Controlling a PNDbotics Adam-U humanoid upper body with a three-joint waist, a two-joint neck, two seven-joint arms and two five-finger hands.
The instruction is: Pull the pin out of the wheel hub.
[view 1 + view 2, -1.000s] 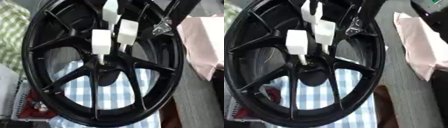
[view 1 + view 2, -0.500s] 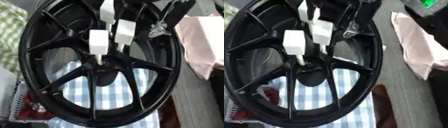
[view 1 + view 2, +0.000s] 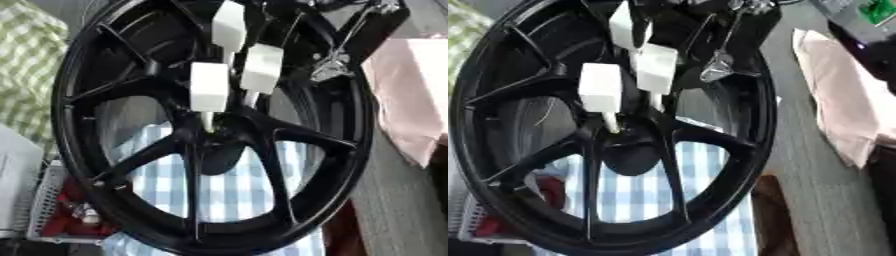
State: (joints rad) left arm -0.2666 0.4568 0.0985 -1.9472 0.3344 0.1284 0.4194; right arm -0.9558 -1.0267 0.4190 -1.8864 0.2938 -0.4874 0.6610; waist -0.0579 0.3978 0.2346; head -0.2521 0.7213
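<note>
Where the view looked down, a large glossy black multi-spoke alloy wheel (image 3: 210,135) filled nearly all of it, standing tilted over a blue-and-white checked cloth (image 3: 219,185) that showed through its spokes. It looked heavy and rigid, unlikely to shift under a small pull. To the right lay a folded pale pink cloth (image 3: 411,95), and at the lower left a white wire basket holding red items (image 3: 61,210).

From the top came the robot's right hand (image 3: 229,65), black with silver metal linkages. Its fingers reached down toward the hub, and the lowest white block was the head of a pin (image 3: 208,120) standing out of the dark wheel hub (image 3: 214,145). The fingers seemed still clear of the pin. The left hand was nowhere in sight.

The pin appeared thin, stiff and smooth, so probably slippery; its large white head seemed a good place to grip, pulled straight along its axis.
</note>
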